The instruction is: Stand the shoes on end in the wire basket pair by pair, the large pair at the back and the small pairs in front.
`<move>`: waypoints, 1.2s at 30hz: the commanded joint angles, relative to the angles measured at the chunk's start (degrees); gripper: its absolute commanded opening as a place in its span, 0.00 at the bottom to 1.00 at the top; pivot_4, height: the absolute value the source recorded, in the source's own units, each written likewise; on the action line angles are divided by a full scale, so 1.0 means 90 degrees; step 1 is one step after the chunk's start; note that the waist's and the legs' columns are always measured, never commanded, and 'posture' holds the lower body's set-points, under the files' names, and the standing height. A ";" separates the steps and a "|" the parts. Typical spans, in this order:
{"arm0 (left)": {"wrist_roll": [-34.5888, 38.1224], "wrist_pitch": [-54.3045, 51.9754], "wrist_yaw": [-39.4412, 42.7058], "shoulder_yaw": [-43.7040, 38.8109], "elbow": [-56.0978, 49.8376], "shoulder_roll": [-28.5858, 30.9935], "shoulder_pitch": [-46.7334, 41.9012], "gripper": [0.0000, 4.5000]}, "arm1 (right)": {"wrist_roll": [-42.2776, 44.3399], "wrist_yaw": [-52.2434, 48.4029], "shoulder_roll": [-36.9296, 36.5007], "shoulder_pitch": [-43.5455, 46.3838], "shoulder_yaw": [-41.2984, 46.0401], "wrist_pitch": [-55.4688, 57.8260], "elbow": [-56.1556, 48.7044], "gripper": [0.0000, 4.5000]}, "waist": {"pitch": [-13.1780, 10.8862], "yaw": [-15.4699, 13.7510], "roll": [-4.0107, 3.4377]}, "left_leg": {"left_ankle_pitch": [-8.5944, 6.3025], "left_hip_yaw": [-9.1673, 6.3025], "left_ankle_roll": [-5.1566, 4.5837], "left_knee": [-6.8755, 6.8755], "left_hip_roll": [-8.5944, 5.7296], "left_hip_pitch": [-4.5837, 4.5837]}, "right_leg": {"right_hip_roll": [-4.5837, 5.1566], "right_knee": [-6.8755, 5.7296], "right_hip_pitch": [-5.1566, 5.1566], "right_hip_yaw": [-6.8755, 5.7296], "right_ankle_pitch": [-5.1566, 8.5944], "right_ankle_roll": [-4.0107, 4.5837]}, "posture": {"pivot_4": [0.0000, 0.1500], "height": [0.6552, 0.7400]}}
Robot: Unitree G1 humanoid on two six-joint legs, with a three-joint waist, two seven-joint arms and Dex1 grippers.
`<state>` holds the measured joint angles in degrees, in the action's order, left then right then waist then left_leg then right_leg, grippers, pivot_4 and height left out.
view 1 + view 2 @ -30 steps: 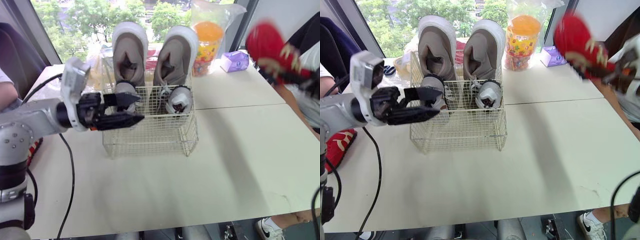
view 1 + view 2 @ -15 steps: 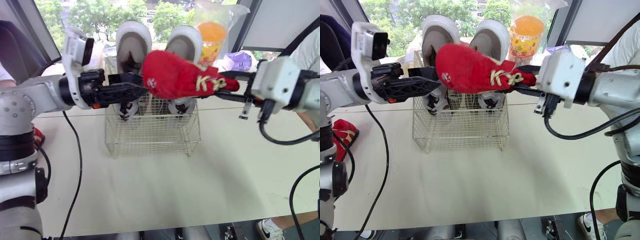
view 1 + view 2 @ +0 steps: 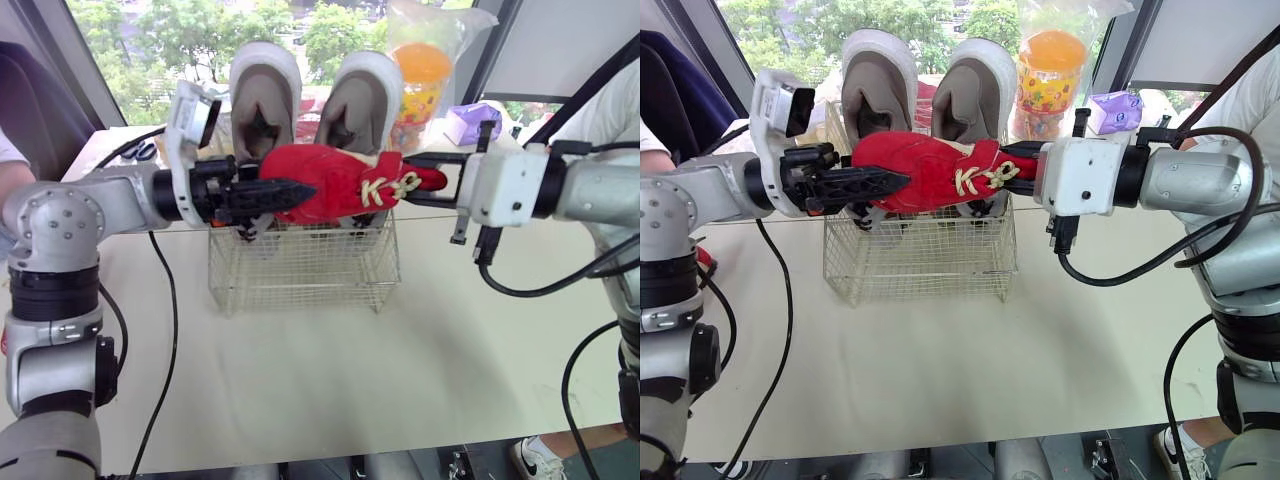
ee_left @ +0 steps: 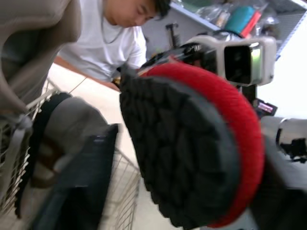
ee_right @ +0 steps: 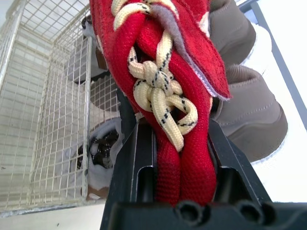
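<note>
Grip comes from my right gripper (image 3: 418, 181), whose two black fingers (image 5: 139, 158) are closed on the laced collar end of the small red fabric shoe with cream laces (image 3: 335, 185). That hold keeps the shoe lying level in the air, just above the top rim of the white wire basket (image 3: 300, 270) on the pale surface (image 3: 450, 330). My left gripper (image 3: 275, 190) meets the toe from the opposite side, I judge to steady it for tipping upright; whether it has closed on the toe I cannot tell. The large taupe shoes with white soles (image 3: 262, 110) stand on end at the back, with small grey shoes (image 5: 103, 148) just in front of them, so the front row is where this red one belongs.
</note>
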<state>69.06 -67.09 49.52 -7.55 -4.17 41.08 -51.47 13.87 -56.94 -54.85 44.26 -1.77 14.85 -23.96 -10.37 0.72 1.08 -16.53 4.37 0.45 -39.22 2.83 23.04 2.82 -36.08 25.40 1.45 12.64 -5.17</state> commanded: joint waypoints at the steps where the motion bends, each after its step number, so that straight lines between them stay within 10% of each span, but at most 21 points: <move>1: -0.0036 -0.0017 -0.0117 -0.0101 -0.0199 -0.0058 0.0077 0.25 | 0.0579 0.0058 0.0079 0.0362 0.0395 0.0499 -0.0371 0.15 | 0.0000 -0.0002 0.0000 | 0.0000 0.0000 0.0000 0.0000 0.0000 0.0000 | 0.0000 0.0000 0.0000 0.0000 0.0001 0.0001 | 1.00 1.00; 3: 0.0108 -0.0073 -0.0311 -0.0253 -0.0208 -0.0156 0.0135 0.06 | 0.1480 0.0212 0.0154 0.0379 0.0782 0.1590 -0.0484 0.36 | 0.0000 -0.0002 0.0000 | 0.0000 -0.0001 0.0000 0.0000 0.0000 -0.0001 | 0.0000 -0.0001 0.0000 0.0000 0.0001 0.0002 | 1.00 1.00; 9: 0.1349 -0.0371 -0.1387 -0.1038 -0.0148 -0.0559 0.0341 0.05 | 0.5574 0.1357 0.0227 -0.0040 0.2832 0.4916 0.0010 0.99 | -0.0001 -0.0026 0.0009 | 0.0001 -0.0004 0.0001 -0.0001 0.0001 0.0005 | 0.0011 0.0000 -0.0002 -0.0003 -0.0005 -0.0005 | 1.00 1.00; 19: 0.2834 0.0165 -0.2939 -0.1225 -0.0690 -0.0940 0.0908 0.05 | 0.8435 0.3571 0.1243 -0.2105 0.3296 0.5032 -0.0133 0.99 | 0.0003 0.0023 0.0009 | 0.0000 -0.0006 0.0000 0.0002 0.0001 -0.0003 | 0.0005 -0.0002 -0.0008 0.0000 -0.0006 -0.0007 | 1.00 1.00; 36: 0.2742 0.0687 -0.3255 -0.0754 -0.1049 -0.1022 0.1321 0.05 | 0.9058 0.5304 0.3425 -0.0568 0.1631 0.3317 -0.0168 0.99 | 0.0003 0.0001 0.0009 | 0.0001 -0.0011 0.0001 0.0002 0.0002 0.0005 | -0.0002 0.0004 -0.0006 0.0001 -0.0006 -0.0006 | 1.00 1.00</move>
<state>94.12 -61.62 20.65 -14.79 -11.83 31.51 -39.95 92.83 -9.18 -24.48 36.92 12.71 46.32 -24.24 -10.34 0.73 1.17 -16.52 4.26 0.46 -39.20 2.84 23.08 2.80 -36.06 25.35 1.46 12.59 -5.23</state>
